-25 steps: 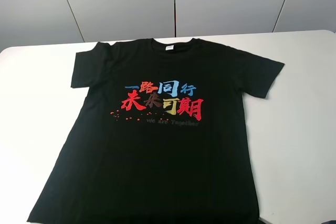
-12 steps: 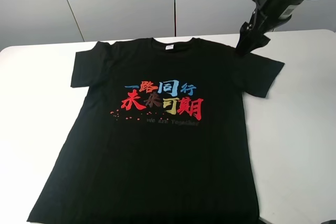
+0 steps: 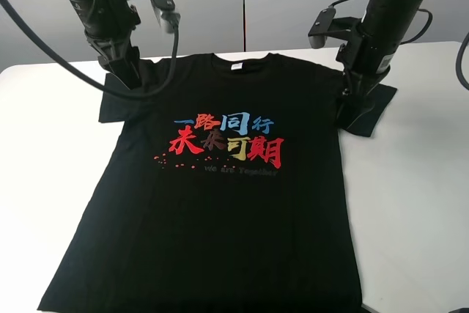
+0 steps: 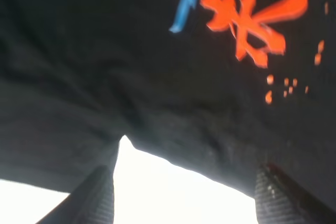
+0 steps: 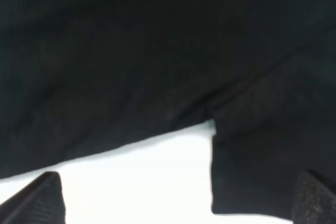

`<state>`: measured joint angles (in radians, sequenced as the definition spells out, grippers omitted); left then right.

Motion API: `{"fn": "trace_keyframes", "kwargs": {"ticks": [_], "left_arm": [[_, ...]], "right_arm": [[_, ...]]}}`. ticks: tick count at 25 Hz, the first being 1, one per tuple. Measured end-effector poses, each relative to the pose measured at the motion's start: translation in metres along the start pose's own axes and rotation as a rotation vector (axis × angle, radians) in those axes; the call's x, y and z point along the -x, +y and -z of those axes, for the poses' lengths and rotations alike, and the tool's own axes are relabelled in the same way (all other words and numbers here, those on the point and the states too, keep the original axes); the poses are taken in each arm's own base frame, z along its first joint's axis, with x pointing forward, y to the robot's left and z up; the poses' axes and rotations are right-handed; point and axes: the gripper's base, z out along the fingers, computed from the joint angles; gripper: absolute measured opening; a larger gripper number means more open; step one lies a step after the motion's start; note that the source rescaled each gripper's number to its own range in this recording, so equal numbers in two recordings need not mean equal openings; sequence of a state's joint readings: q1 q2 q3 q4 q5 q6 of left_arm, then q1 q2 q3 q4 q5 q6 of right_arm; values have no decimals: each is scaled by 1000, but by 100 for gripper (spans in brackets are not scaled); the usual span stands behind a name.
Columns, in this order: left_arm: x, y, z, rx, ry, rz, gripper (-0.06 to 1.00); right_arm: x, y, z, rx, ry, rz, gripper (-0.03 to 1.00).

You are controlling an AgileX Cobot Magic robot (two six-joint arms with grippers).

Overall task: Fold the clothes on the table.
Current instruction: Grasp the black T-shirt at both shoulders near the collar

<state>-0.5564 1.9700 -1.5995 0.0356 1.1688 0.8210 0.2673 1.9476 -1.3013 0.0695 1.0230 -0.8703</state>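
Left pincer (image 4: 184, 198) and right pincer (image 5: 181, 198), both released, have just dropped to the T-shirt (image 3: 227, 210) armpits, ready to grasp.

The left end effector (image 3: 130, 86) and right end effector (image 3: 357, 110) have dropped from above to the black printed short-sleeved T-shirt's (image 3: 220, 210) two armpits.

My high camera overlooks the counter (image 3: 421, 203) from its near edge; wrist cameras sit close over the shirt (image 3: 220, 210) armpits.
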Motion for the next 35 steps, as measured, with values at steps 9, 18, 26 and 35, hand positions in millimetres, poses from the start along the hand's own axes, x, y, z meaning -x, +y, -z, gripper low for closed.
{"fn": "trace_keyframes", "kwargs": {"ticks": [9, 18, 26, 35], "left_arm": [[10, -1, -67, -71, 130, -96, 95], [9, -7, -92, -113, 108, -246, 100], [-29, -2, -118, -92, 214, -309, 100], [-26, 0, -119, -74, 165, -322, 100]], "right_arm": [[28, 25, -12, 21, -6, 136, 86], [35, 29, -32, 5, 77, 178, 86], [34, 26, -33, -29, 93, 203, 91], [32, 23, -34, -55, 118, 229, 91]]}}
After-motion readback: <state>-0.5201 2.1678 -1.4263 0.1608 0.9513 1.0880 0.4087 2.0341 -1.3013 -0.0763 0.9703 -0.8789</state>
